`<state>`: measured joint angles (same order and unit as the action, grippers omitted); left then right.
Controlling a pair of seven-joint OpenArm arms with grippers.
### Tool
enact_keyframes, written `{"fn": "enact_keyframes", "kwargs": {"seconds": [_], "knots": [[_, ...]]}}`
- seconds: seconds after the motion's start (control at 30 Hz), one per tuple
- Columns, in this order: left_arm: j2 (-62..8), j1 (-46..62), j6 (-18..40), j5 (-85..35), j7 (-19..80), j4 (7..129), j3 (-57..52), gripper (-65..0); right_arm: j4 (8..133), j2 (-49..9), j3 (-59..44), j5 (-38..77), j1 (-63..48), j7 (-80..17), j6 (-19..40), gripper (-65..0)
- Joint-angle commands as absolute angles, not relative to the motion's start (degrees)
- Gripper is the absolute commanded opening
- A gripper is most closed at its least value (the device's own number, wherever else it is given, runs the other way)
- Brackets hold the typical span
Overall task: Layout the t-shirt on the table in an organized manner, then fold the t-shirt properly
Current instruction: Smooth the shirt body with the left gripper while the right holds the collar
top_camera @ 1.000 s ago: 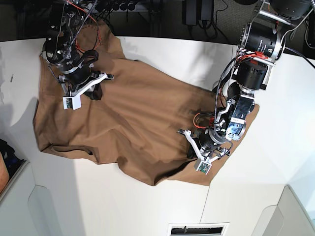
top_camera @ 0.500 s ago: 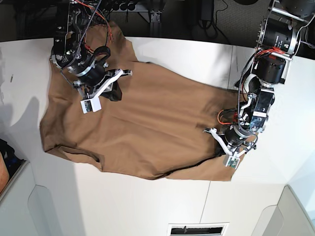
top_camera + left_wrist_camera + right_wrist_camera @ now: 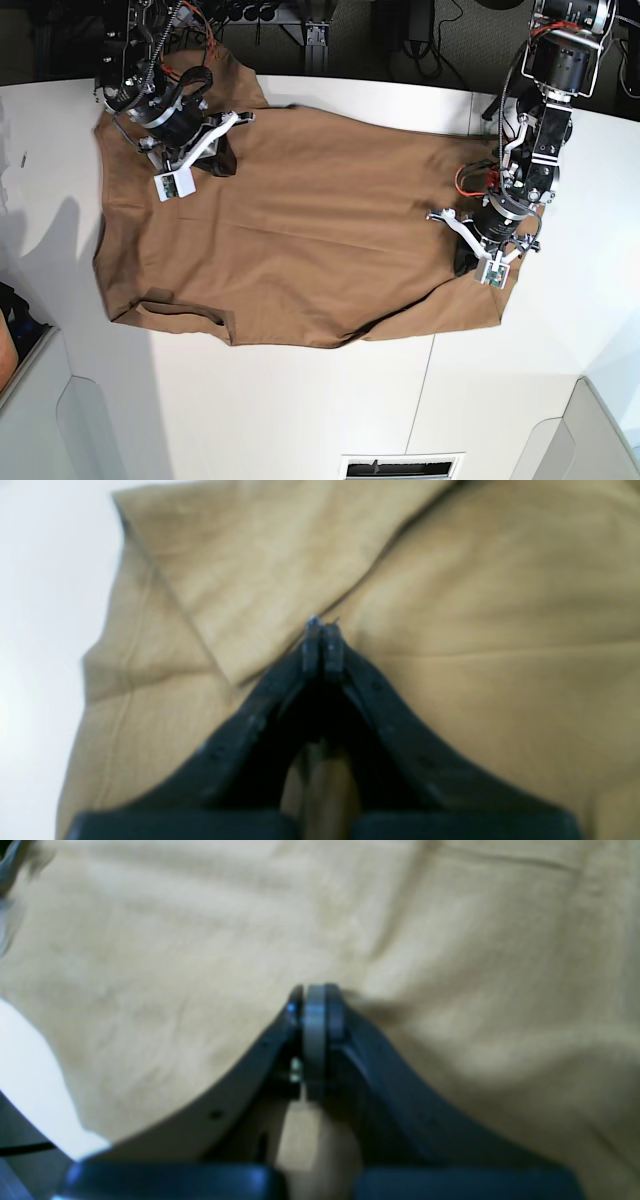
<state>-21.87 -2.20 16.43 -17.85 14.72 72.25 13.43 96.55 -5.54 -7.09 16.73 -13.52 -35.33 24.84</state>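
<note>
The tan-brown t-shirt [image 3: 300,230] lies spread wide on the white table [image 3: 300,400], mostly flat, with a curled hem along its near edge. My right gripper [image 3: 220,160] is at the shirt's far left part. In the right wrist view its jaws [image 3: 315,1005] are shut, pinching the shirt cloth [image 3: 150,940]. My left gripper [image 3: 463,260] is at the shirt's right end. In the left wrist view its jaws [image 3: 320,630] are shut on a fold of the shirt [image 3: 500,605], near a cloth edge beside bare table [image 3: 35,630]. No tag shows.
Cables and dark equipment [image 3: 400,30] lie beyond the table's far edge. A thin seam [image 3: 428,400] runs across the tabletop on the near right. A vent [image 3: 400,467] sits at the bottom edge. A dark object [image 3: 8,335] is at the left edge.
Both arms have moved toward the far side and apart, holding the cloth. The shirt has been pulled out wider and flatter, its right end dragged right and away from the near edge.
</note>
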Motion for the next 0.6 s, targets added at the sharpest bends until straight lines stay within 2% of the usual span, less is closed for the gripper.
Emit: {"fn": "enact_keyframes", "kwargs": {"seconds": [0.0, 0.27, 0.43, 0.57], "knots": [[-22.1, -0.1, 17.2, -17.4, 19.7, 73.5, 13.7, -65.0, 97.1, -6.7, -7.2, 15.7, -14.1, -36.5, 24.4, -65.0], [-22.1, 7.7, 12.3, -12.1, 19.3, 84.0, 13.7, -65.0, 97.1, -12.0, -7.2, 17.4, -16.5, -36.2, 24.4, -65.0], [-22.1, 7.5, 8.7, -8.9, 19.6, 89.9, 13.1, -65.0, 97.1, -12.3, -7.3, 17.7, -16.6, -36.0, 24.4, -65.0], [-22.1, 6.6, 8.6, -8.0, 20.1, 91.9, 11.4, -65.0, 97.1, -12.3, -7.3, 18.5, -16.6, -35.9, 24.4, -65.0]]}}
